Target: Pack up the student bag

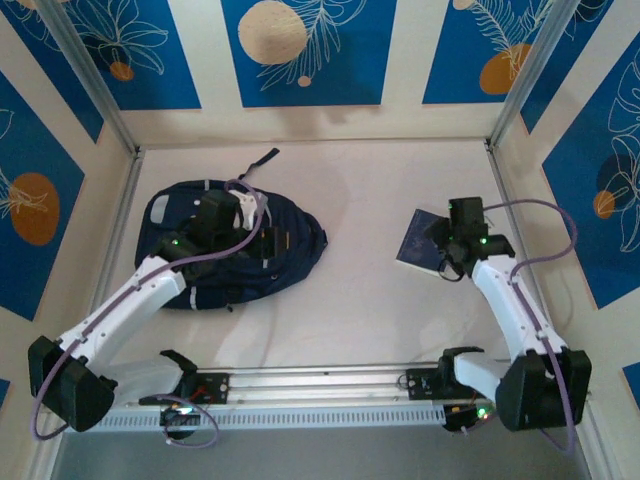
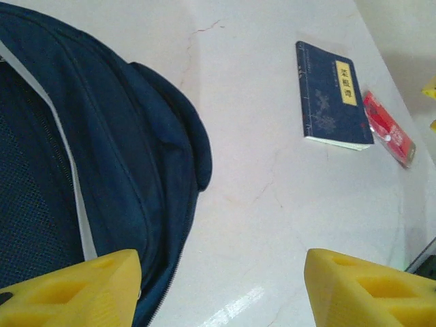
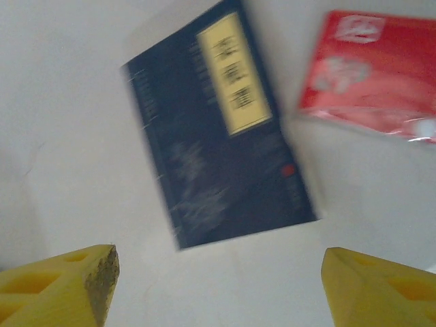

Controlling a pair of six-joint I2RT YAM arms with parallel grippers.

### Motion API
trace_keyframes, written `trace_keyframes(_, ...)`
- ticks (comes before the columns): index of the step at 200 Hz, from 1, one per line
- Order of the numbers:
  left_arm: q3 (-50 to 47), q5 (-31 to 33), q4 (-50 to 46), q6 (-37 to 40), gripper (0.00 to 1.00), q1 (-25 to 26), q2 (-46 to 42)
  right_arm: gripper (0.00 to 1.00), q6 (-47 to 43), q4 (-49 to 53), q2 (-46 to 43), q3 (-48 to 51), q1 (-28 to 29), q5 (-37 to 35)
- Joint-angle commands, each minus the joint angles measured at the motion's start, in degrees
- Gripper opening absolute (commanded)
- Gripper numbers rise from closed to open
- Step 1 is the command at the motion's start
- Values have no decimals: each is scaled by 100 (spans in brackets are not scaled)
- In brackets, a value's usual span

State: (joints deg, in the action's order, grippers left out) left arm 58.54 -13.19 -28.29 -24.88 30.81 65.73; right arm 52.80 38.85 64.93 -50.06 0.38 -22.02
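Note:
The student bag (image 1: 300,250) is a large navy backpack lying flat at the left of the table; its zip edge and a grey stripe show in the left wrist view (image 2: 102,163). My left gripper (image 1: 272,243) hovers over the bag's right part, open, with bare table between its yellow fingers (image 2: 221,289). A dark blue book (image 1: 415,240) with a yellow title label lies at the right (image 2: 332,95) (image 3: 218,143). A red packet (image 2: 390,129) (image 3: 375,75) lies just beside it. My right gripper (image 1: 447,245) hangs above the book, open and empty (image 3: 218,289).
The pale table (image 1: 360,200) is walled by blue-and-cream panels on three sides. A metal rail (image 1: 320,385) carrying both arm bases runs along the near edge. A dark strap (image 1: 262,160) trails from the bag's top toward the back wall.

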Motion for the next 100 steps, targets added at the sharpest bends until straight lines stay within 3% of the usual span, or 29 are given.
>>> trace_keyframes(1,-4,-369,122,60,64,-1,-228,80,65,431,472,-274,-512,-344)
trace_keyframes(20,-84,-447,176,5,64,1,-356,80,147,639,1197,-692,-957,-557)
trace_keyframes(40,-137,-486,234,-59,64,-3,-476,80,251,529,1775,-931,-1325,-295)
trace_keyframes(100,-188,-550,267,-100,64,3,-645,80,-1106,-1012,2764,-1194,-1471,1641)
